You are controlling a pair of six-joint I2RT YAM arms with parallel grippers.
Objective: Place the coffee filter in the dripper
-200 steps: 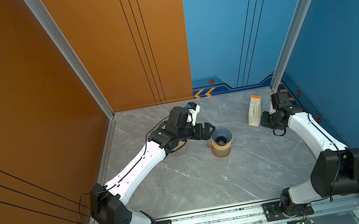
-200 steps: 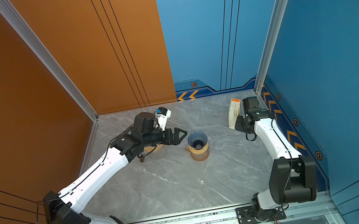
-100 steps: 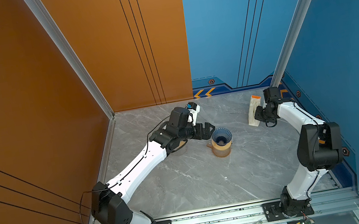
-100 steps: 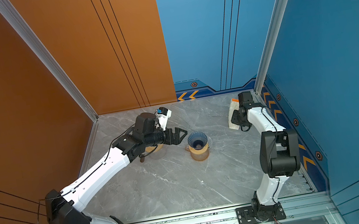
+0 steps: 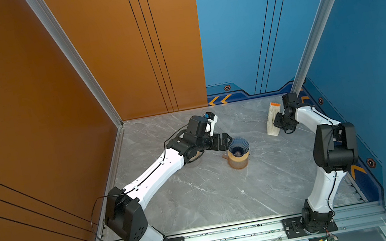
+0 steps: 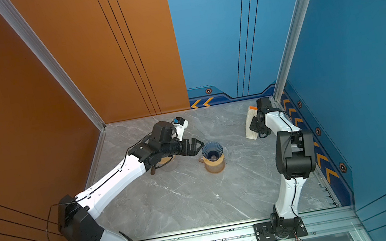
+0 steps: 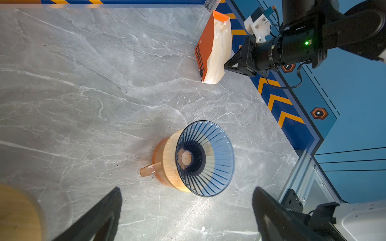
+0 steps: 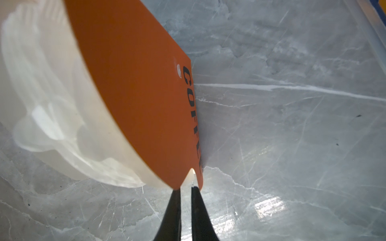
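Progress stood near the start: your dripper [image 7: 204, 158] sat empty on its amber server [image 7: 158, 155] in the middle of the counter [image 5: 200, 199]. Your left fingers [image 7: 100, 212] hung spread wide just beside it, holding nothing. Your right fingers [image 8: 171, 208] were pinched almost shut at the edge of the coffee filter pack [image 8: 129, 94], near the far right corner. Whether they had caught a filter, you couldn't tell. Pulling one out and seating it was left to do.

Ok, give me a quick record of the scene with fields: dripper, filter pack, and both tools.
dripper: blue, on the amber carafe, no filter inside
filter pack: orange, standing, apart from the dripper
left tool: open, beside the dripper
right tool: shut, tips at the filter pack's edge; hold unclear
task: not yet done
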